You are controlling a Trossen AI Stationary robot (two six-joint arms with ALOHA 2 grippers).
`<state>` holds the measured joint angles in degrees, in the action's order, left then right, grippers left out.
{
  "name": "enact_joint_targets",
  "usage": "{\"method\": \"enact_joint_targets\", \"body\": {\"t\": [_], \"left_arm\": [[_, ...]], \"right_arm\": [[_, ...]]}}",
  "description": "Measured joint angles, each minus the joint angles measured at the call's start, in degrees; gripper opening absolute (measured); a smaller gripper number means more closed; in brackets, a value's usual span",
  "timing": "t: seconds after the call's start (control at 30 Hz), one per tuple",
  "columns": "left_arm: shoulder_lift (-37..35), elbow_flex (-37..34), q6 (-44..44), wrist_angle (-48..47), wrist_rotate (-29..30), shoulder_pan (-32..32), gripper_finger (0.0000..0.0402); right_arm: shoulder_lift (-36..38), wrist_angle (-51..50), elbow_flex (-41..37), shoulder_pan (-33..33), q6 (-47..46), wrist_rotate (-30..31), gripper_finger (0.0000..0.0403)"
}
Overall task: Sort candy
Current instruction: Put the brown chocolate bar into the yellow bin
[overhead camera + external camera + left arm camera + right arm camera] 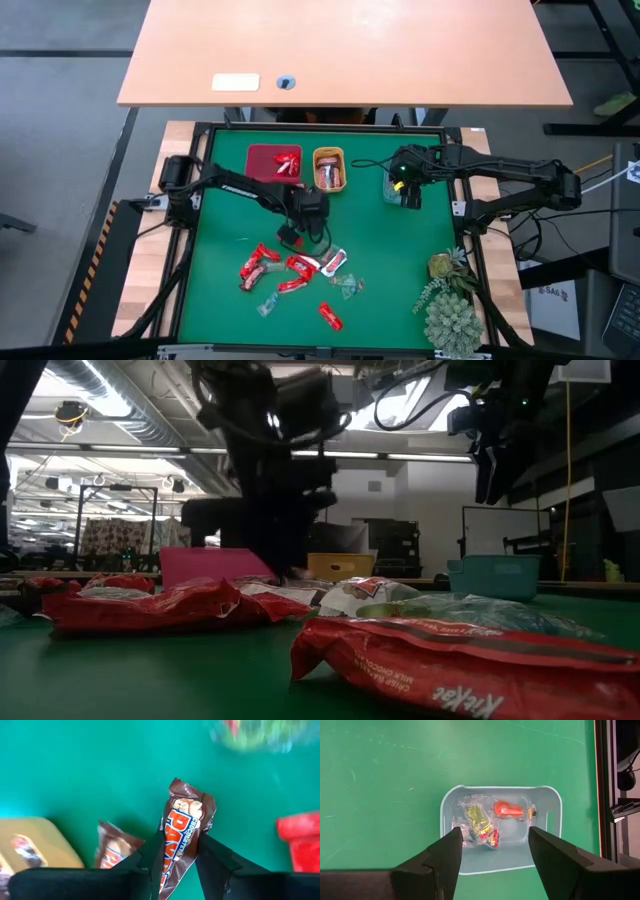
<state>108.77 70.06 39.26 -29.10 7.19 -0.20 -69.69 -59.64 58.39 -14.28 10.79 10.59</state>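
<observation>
Left gripper (175, 865) pinches 1 brown crinkly-wrapped chocolate bar (182, 837) beside the yellow plastic tray (35, 840); light, slippery, best gripped mid-body

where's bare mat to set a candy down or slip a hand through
Free: the mat's left strip beside the red tray, and the stretch between the teal tray and the plant. Crowded: the candy pile near the front, with the left gripper just behind.

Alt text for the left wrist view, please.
The left gripper has its two dark fingers on either side of a brown PayDay candy bar held over the green table. A second brown bar, an orange tray and a red candy wrapper sit nearby.
</observation>
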Motion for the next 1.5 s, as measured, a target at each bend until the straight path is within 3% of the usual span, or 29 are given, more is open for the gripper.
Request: {"method": "enact_joint_targets", "body": {"t": [0.33,0.73,0.9,1.23,1.5], "left_arm": [[0.02,8.76,-3.14,2.73,8.49,-2.22,0.0096],[0.00,13.38,-3.15,3.52,17.74,6.28,0.0096],[0.00,13.38,-3.88,3.52,17.87,9.70,0.0096],[0.00,13.38,-14.41,3.49,17.80,12.36,0.0098],[0.00,13.38,-21.10,3.49,17.79,12.57,0.0159]], "right_arm": [[0.00,0.00,0.00,0.01,0.00,0.00,0.0227],[0.00,0.00,0.00,0.02,0.00,-1.18,0.0227],[0.00,0.00,0.00,0.00,0.02,-1.18,0.0227],[0.00,0.00,0.00,0.02,0.00,-1.18,0.0227],[-0.02,0.02,0.00,0.01,0.01,-1.20,0.0227]]}}
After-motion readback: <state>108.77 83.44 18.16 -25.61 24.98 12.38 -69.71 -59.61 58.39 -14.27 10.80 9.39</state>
